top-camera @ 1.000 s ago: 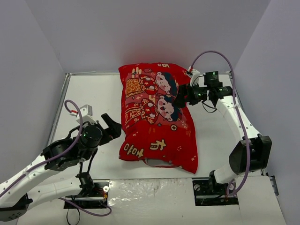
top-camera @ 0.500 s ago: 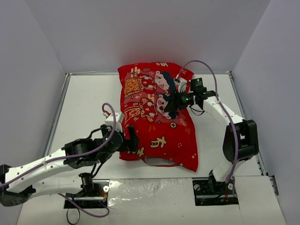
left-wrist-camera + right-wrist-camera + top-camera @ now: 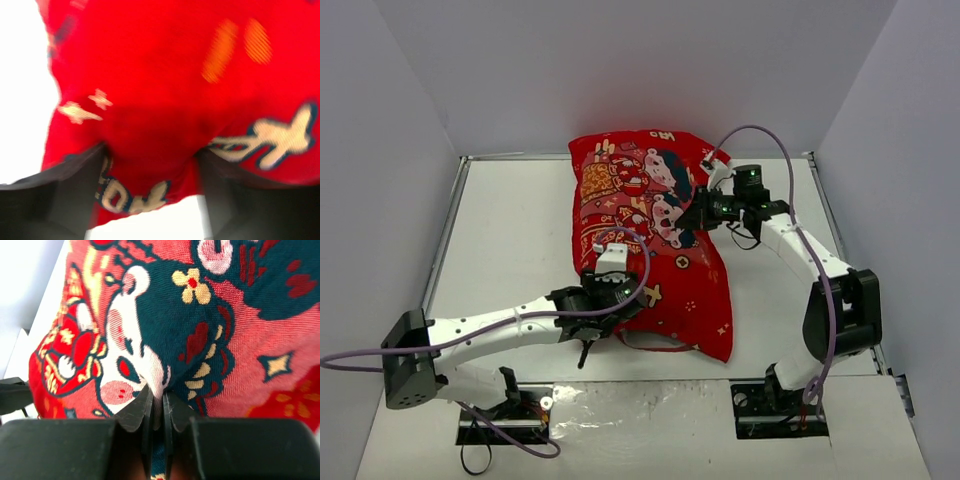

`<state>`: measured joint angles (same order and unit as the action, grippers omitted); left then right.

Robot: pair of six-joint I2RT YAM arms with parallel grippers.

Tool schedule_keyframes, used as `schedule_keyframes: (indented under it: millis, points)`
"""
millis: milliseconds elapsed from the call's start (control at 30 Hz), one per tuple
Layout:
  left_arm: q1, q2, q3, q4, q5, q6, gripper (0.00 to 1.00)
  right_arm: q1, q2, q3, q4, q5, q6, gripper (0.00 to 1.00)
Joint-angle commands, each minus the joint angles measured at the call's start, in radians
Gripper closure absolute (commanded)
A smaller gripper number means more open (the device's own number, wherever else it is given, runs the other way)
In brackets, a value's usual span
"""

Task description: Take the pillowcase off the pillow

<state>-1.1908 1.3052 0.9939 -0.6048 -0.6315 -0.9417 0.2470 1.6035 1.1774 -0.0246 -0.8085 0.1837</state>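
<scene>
The red pillowcase, printed with two cartoon children and gold characters, lies in the middle of the table and is filled out plump. The pillow is hidden inside it. My left gripper is at the near left corner. In the left wrist view its fingers are still open and closing around a bulge of the pillowcase, not yet gripping it. My right gripper sits on the top right part. It is shut on a thin pinched fold of the pillowcase, at a child's printed face.
The white table is boxed in by pale walls at the back and sides. A crinkled silver strip runs along the near edge between the arm bases. A thin red edge curls out under the pillowcase's near side.
My left arm swung in from the left to the near left corner and its jaws narrowed round the fabric. My right gripper came down onto the printed face and shut on a fold.
</scene>
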Motion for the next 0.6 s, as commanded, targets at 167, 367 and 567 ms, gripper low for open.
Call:
schedule_keyframes:
  millis: [167,367,567]
  points:
    - [0.373,-0.115,-0.046,0.282,0.16,0.092,0.83,-0.15,-0.272,-0.162,0.0,-0.141,-0.007,1.0]
    - [0.513,0.072,0.167,0.333,0.366,0.221,0.96,-0.15,-0.409,-0.303,-0.113,-0.241,-0.069,1.0]
    - [0.505,0.146,0.272,0.33,0.443,0.241,0.97,-0.156,-0.416,-0.234,-0.149,-0.138,-0.173,1.0]
